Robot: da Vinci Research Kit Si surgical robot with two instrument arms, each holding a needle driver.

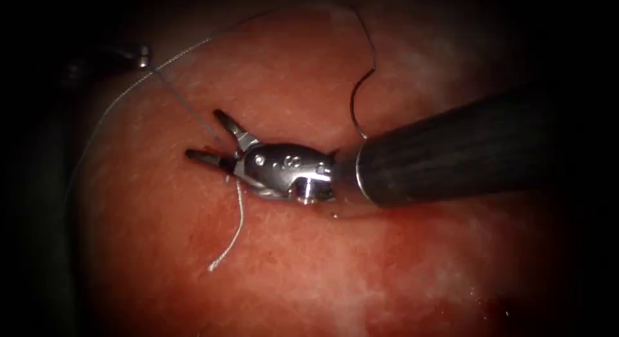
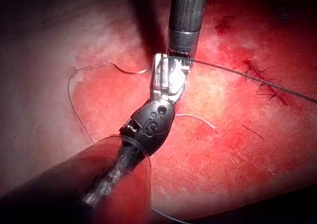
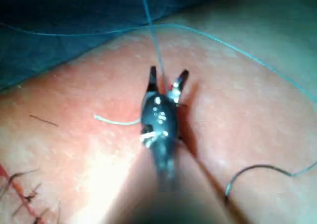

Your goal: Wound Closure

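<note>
Surgical training bench: pork-belly tissue (image 1: 271, 272), suture thread (image 1: 235, 237), curved needle (image 1: 361, 95).

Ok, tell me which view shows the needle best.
The endoscope view: the needle lies free on the tissue, its curve plain above the right arm's shaft, held by neither tool; the right tool has open jaws. The right wrist view shows it further off, and the left wrist view a short arc.

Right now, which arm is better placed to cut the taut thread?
Right, I'd say. The right tool has its jaws open around the taut thread close to the tissue, and only it can cut. The left tool sits off at the upper left, along the same thread.
</note>
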